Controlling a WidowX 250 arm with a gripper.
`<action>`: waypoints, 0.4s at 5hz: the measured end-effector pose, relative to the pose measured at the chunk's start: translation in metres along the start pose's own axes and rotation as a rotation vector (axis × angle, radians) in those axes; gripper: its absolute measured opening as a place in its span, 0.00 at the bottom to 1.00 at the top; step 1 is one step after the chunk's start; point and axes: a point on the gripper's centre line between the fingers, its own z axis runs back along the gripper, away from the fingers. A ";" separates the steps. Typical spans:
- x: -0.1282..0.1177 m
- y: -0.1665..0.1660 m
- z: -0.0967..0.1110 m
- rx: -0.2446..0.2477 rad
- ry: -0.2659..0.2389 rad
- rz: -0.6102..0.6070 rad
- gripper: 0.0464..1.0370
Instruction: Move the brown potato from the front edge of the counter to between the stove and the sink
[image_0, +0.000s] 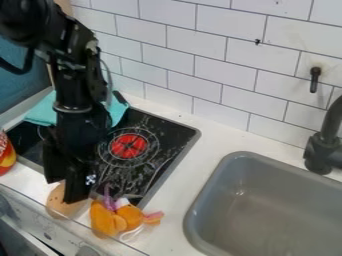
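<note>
At the left edge stands a red and yellow container (5, 154), cut off by the frame, its wrapper carrying pale lettering of which only a fragment shows. A small black-and-white patterned tag (91, 179) sits low on the claw's side. The black arm (72, 85) enters from the upper left, bends at a joint near the top, and drops almost straight down in front of the stove's left part, with a cable looping beside its upper section. Its gripper (65, 191) points downward over the near left corner of the stove (157, 150) and the strip of counter in front. The claw is released, its two tips standing apart, directly above or beside a rounded tan object (61, 204) on the white counter (175, 225); whether they touch it cannot be told. Just right of that object lies an orange plush toy (107, 220) with pink and purple parts and a white patch, close to the stove's near edge. The dark stovetop bears a red burner disc (129, 146) inside pale rings, and a teal cloth (119, 111) lies at its back left, partly behind the arm. To the right are a gray sink (267, 215) and a black faucet (322, 150), with a black hook (314, 80) on the white tiled wall (194, 65) behind.
</note>
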 end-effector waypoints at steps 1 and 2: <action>0.003 0.001 -0.012 0.006 0.032 0.019 0.96; 0.001 0.003 -0.015 0.014 0.064 0.038 0.92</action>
